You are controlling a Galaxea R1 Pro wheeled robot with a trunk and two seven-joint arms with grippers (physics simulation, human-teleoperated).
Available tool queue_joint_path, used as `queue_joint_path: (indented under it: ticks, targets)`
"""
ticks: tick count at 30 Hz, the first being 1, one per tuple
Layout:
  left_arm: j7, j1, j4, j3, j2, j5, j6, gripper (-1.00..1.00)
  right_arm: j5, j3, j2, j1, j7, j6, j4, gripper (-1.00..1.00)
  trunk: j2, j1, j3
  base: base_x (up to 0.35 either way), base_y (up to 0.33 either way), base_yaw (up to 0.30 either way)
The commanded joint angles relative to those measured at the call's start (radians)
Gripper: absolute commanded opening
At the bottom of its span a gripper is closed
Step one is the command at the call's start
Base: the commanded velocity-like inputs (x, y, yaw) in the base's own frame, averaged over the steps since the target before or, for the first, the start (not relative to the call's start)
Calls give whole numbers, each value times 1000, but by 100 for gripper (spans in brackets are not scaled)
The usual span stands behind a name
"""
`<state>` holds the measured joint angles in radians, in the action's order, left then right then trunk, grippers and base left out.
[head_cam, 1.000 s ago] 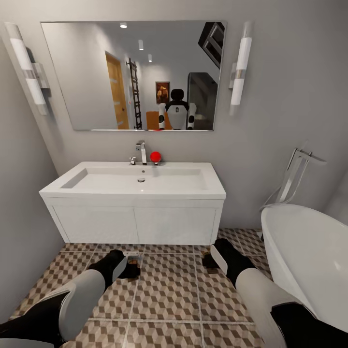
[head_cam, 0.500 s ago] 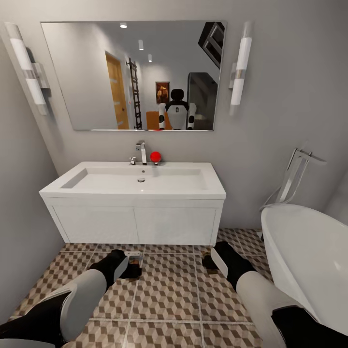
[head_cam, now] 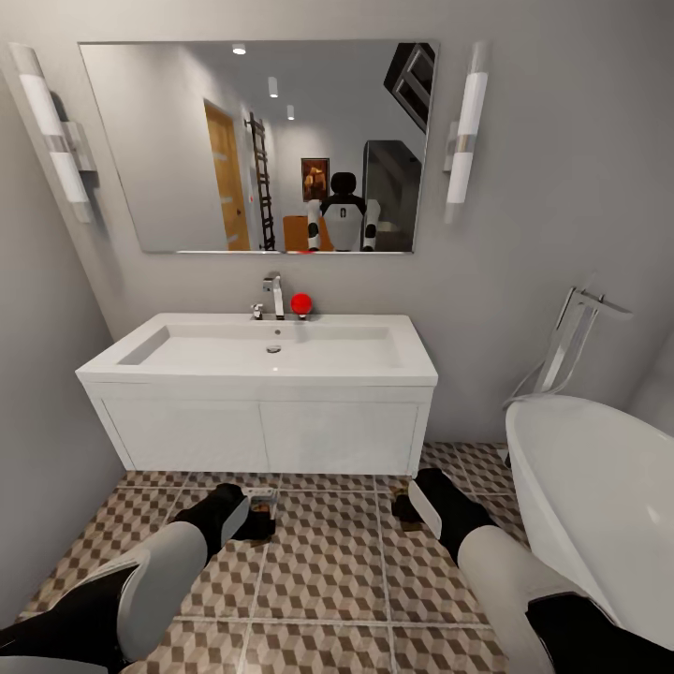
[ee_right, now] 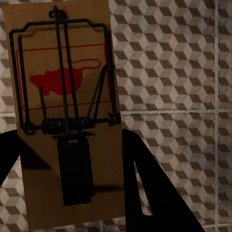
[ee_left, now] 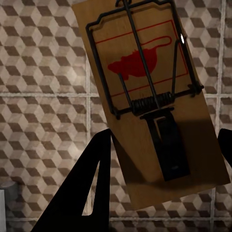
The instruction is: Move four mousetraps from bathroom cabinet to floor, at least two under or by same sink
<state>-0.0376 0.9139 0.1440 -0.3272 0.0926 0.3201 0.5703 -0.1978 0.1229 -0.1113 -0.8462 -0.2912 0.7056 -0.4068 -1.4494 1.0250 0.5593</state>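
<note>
So both claws are low over the bathroom floor (head_cam: pixel 328 571), just in front of the bathroom sink (head_cam: pixel 271 360). The left gripper (ee_left: pixel 159 159) pinches one mousetrap (ee_left: pixel 145 96) between its fingers, and the right gripper (ee_right: pixel 72 169) pinches another mousetrap (ee_right: pixel 63 111) likewise.

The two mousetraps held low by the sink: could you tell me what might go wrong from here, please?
1. In the left wrist view the mousetrap sits tilted between the fingers, so it may slip or land askew on the floor tiles.
2. The right arm's mousetrap is close to the bathtub; released there, it might not count as next to the sink.
</note>
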Motion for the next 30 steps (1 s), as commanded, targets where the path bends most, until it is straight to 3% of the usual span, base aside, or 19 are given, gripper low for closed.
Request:
queue_joint_path:
  ticks: [1,11,30]
  targets:
    - [-2,0,1,-8,1,5,5,-100,-14,8,1,-1,-11,3,-1,-100,-1,0,1,0,0,0]
    - [-2,0,0,-8,1,5,7,-100,-14,8,0,-1,-9,3,-3,-100,-57,31,28,0,0,0]
    - [-2,0,0,-7,1,5,8,-100,-14,8,1,-1,-9,3,-3,-100,-190,103,116,0,0,0]
